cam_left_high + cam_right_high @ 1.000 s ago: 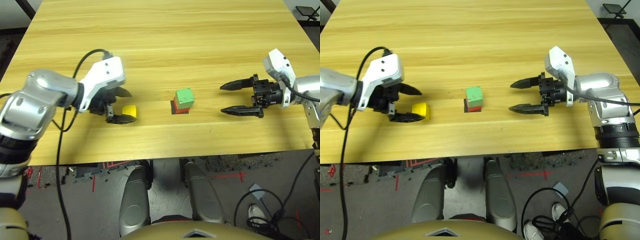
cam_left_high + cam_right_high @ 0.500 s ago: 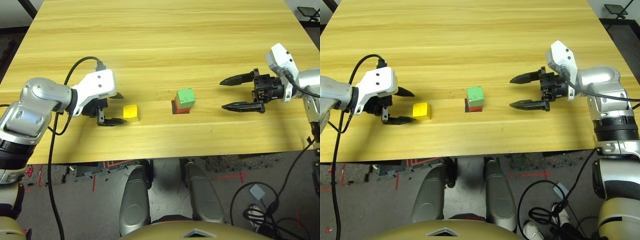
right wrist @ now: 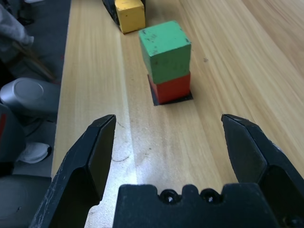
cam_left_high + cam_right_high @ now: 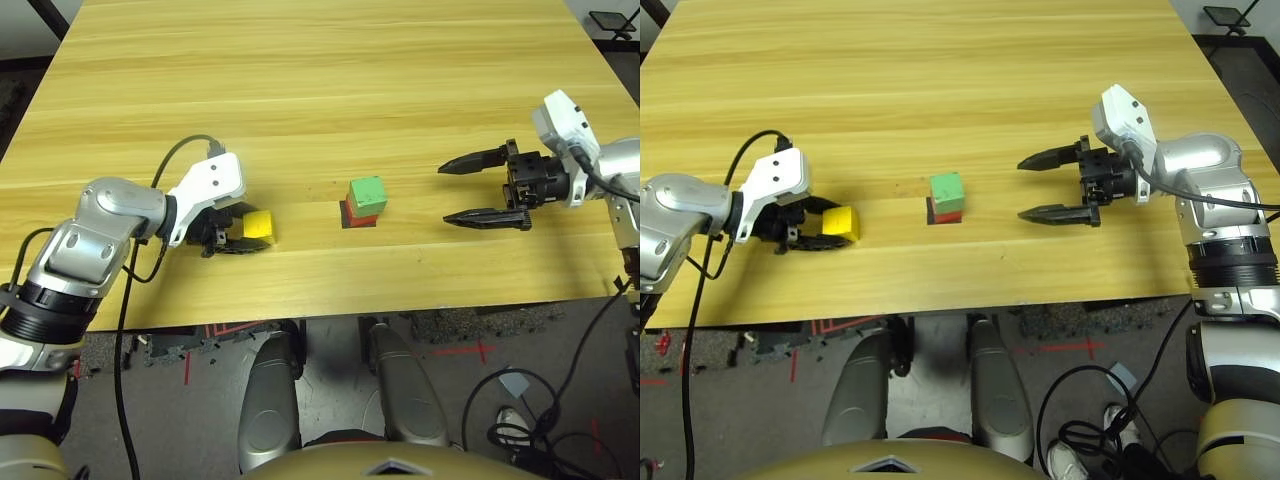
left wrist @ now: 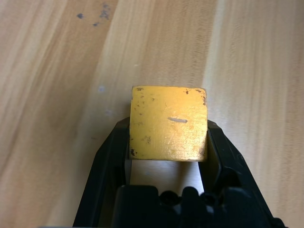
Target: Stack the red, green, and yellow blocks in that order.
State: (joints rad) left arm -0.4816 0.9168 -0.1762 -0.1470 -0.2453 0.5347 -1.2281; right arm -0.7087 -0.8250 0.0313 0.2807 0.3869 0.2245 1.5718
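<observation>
The green block (image 4: 367,193) sits on the red block (image 4: 362,215) at mid-table, the red one resting on a flat black patch (image 3: 156,99). To their left the yellow block (image 4: 259,223) rests on the table between the two fingers of my left gripper (image 4: 254,228). In the left wrist view both fingers (image 5: 118,147) press against the sides of the yellow block (image 5: 168,122). My right gripper (image 4: 445,194) hovers right of the stack, open wide and holding nothing. Its wrist view looks along the table at the green block (image 3: 165,50) and the red block (image 3: 171,88).
The wooden table (image 4: 320,80) stretches bare behind the blocks. Its front edge (image 4: 330,305) runs close below both grippers. A black cable (image 4: 130,290) loops from my left arm over that edge.
My left gripper, which had backed off to the left of the yellow block, has moved right again and closed around it. The right gripper has stayed nearly still.
</observation>
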